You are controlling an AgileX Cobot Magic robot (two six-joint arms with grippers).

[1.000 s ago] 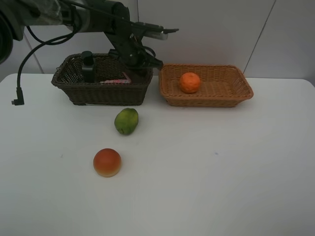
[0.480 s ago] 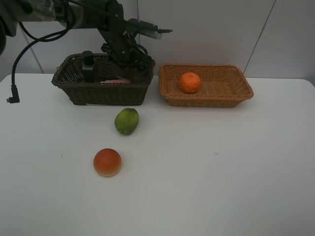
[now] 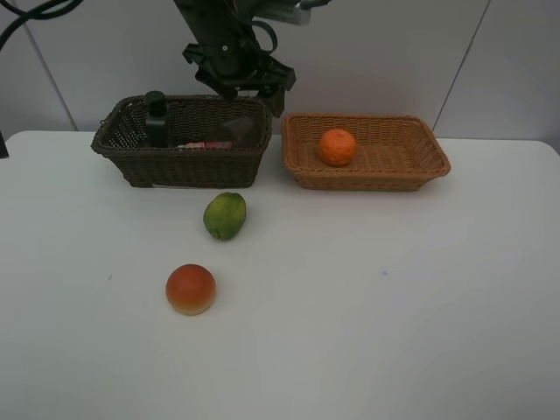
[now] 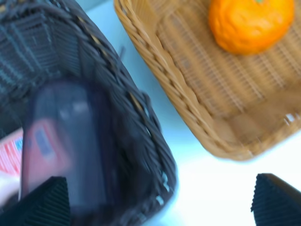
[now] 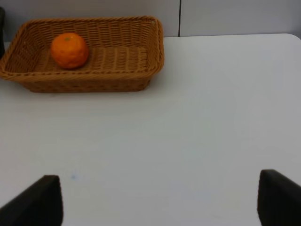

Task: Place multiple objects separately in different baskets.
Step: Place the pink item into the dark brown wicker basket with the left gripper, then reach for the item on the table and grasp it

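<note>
My left gripper (image 3: 249, 87) hangs open above the right end of the dark brown basket (image 3: 179, 164), holding nothing. Below it in that basket lies the translucent purple cup (image 3: 246, 131), beside the pink bottle (image 3: 206, 144) and the dark green pump bottle (image 3: 157, 118). The left wrist view shows the purple cup (image 4: 66, 146) inside the dark basket (image 4: 155, 141), free of the fingers. The orange (image 3: 337, 146) lies in the light tan basket (image 3: 367, 179). On the table lie the green fruit (image 3: 225, 215) and the red-orange fruit (image 3: 191, 289). My right gripper (image 5: 157, 200) is open over bare table.
The two baskets stand side by side at the back of the white table (image 3: 394, 297), close to the wall. In the right wrist view the tan basket (image 5: 117, 56) with the orange (image 5: 69, 49) lies ahead of the gripper.
My left gripper has opened, let go of the purple cup in the dark basket, and risen above the basket. The fruits have not moved.
</note>
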